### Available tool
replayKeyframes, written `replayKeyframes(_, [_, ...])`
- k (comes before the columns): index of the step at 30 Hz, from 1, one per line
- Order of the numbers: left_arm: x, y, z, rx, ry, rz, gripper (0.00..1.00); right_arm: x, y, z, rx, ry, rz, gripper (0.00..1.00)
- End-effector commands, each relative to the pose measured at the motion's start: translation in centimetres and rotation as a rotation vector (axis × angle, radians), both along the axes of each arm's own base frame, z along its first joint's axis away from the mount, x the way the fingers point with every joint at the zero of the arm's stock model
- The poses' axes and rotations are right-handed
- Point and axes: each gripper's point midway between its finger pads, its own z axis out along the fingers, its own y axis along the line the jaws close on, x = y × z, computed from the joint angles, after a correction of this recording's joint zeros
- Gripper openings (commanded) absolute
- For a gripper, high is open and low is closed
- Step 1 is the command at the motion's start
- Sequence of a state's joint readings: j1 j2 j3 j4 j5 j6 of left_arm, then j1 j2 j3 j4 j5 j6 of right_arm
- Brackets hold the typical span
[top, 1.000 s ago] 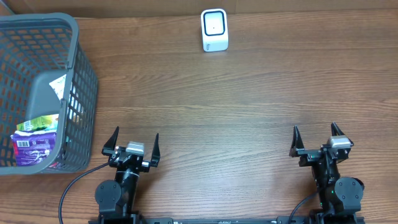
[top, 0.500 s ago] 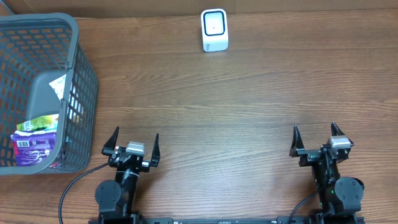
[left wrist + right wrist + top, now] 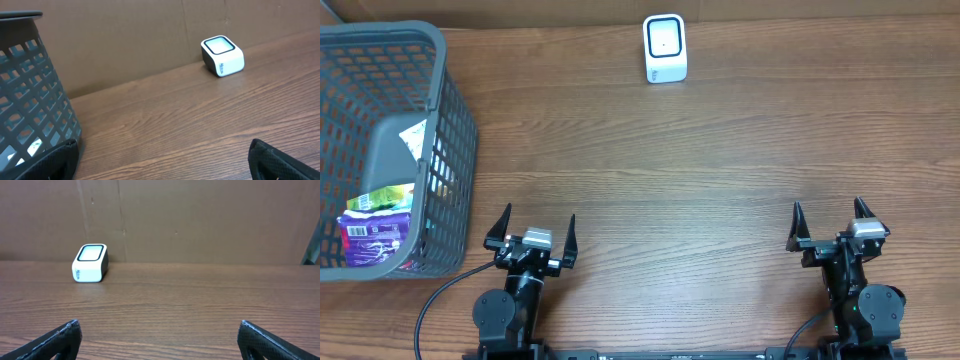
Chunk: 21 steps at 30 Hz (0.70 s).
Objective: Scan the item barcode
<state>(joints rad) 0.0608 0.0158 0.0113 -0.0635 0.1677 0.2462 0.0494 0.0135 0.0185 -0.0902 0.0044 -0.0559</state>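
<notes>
Wood table [image 3: 720, 170] | L tool [image 3: 537, 216], R tool [image 3: 827, 206] low at near edge | jaws wide, empty

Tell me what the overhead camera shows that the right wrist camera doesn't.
Only overhead: the gray basket on the table's left side, a purple packet inside it, and the left gripper, open and empty. Only right wrist: the upright face of the cardboard backdrop, seen from table level. Both: the white scanner near the table's far edge, the wooden table, and the right gripper, open and holding nothing.
</notes>
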Motion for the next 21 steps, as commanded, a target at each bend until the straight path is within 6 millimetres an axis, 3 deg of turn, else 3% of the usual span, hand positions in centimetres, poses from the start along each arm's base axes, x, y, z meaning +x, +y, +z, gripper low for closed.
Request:
replayKeyframes(1, [0.03,0.35,-0.19,0.002,0.001,0.018,1.0,0.02,-0.2,-0.13,-0.004,-0.006,-0.013,1.0])
replayKeyframes(21, [0.02,0.15,-0.17,0.001,0.0,0.007,0.99,0.03,-0.45,-0.04,-0.003,-0.01,-0.027,1.0])
